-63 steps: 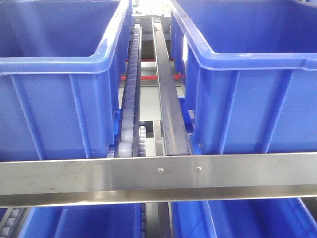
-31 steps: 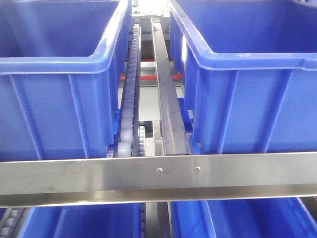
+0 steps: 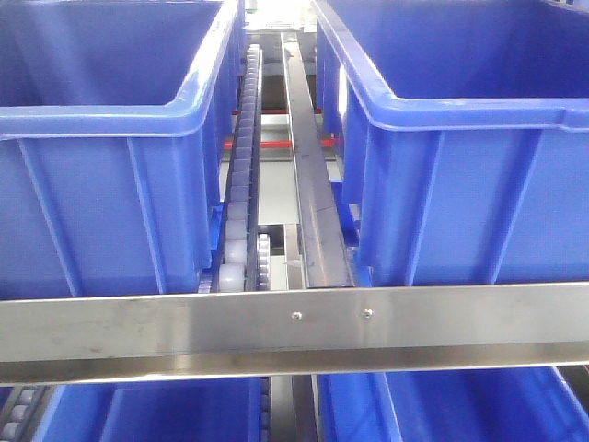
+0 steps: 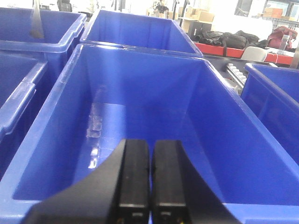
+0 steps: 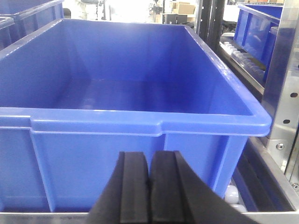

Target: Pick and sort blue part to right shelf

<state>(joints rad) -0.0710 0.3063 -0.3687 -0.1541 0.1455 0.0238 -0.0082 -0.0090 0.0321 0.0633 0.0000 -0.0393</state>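
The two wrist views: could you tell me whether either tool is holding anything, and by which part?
Nothing is held. The left tool and the right tool are both shut with fingers together and nothing between them, each facing an empty blue bin.

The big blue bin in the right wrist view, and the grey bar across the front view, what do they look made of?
Big blue bin: likely moulded plastic, semi-gloss, with a rounded rim and soft highlights. Grey bar: apparently brushed metal, perhaps steel or aluminium, showing streaky reflections and two small fasteners.
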